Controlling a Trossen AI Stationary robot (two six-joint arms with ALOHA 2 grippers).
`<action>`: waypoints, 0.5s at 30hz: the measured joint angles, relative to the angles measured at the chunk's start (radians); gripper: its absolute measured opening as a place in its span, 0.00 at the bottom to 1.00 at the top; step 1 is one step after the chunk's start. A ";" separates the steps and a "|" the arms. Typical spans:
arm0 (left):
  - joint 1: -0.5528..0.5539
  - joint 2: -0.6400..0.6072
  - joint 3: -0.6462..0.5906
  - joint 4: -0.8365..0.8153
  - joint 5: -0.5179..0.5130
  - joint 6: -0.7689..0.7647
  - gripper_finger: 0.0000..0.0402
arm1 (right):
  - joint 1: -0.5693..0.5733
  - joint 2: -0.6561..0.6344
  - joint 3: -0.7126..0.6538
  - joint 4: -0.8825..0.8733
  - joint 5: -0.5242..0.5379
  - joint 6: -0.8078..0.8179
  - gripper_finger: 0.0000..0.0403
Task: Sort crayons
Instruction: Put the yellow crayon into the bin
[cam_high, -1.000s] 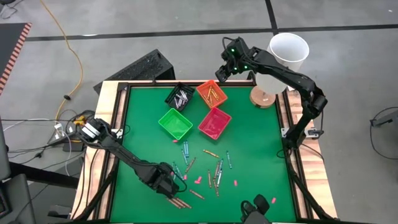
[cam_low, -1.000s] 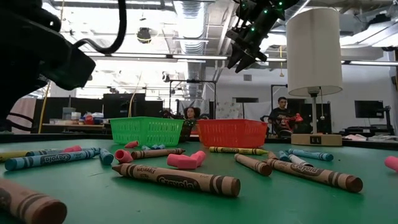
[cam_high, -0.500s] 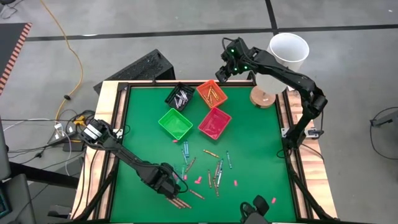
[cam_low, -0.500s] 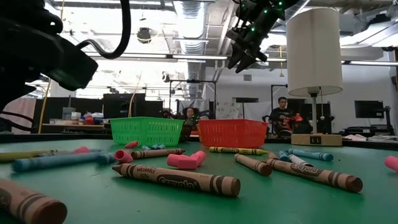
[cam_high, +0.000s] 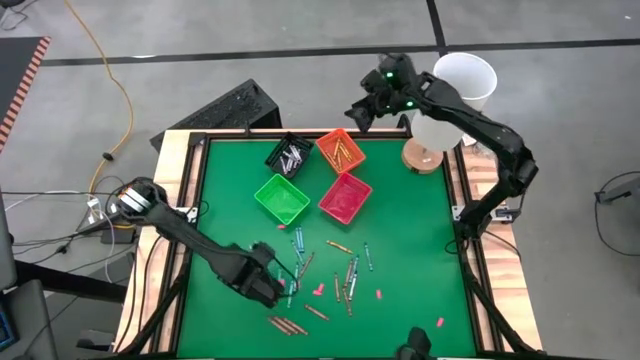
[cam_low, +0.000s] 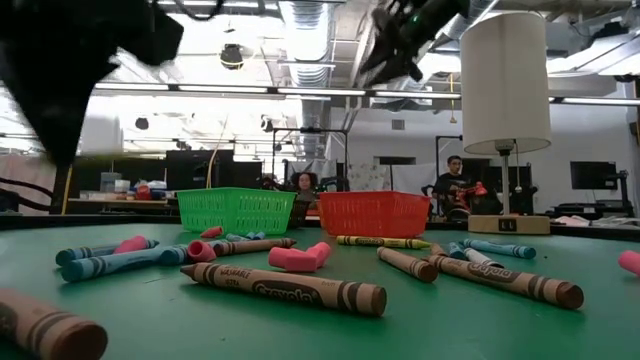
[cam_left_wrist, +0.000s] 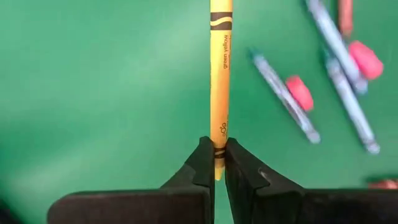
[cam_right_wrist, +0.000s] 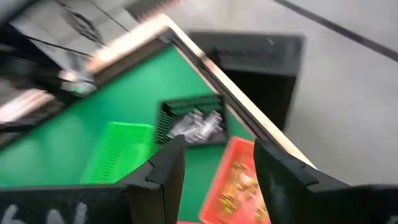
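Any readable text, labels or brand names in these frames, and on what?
"green yellow": wrapper of the yellow crayon held in the left gripper.
"Crayola": brown crayon nearest the low camera.
Wrappers of the other crayons and the plate on the lamp base: too small or blurred.

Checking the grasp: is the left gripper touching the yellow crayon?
Touching. The left wrist view shows the left gripper shut on the yellow crayon.

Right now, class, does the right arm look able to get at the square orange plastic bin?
Probably yes: the right gripper hangs open just beyond the orange bin, nothing between them. The left gripper, far off, is shut on a yellow crayon.
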 joint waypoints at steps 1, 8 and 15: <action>0.004 -0.026 0.000 -0.015 -0.045 0.013 0.01 | 0.000 -0.018 0.000 0.007 -0.027 -0.002 0.46; 0.064 -0.208 0.002 -0.005 -0.526 0.183 0.01 | 0.031 -0.166 0.000 0.065 -0.096 -0.089 0.46; 0.215 -0.353 0.003 0.276 -0.730 0.658 0.01 | 0.103 -0.300 -0.077 0.138 -0.131 -0.089 0.46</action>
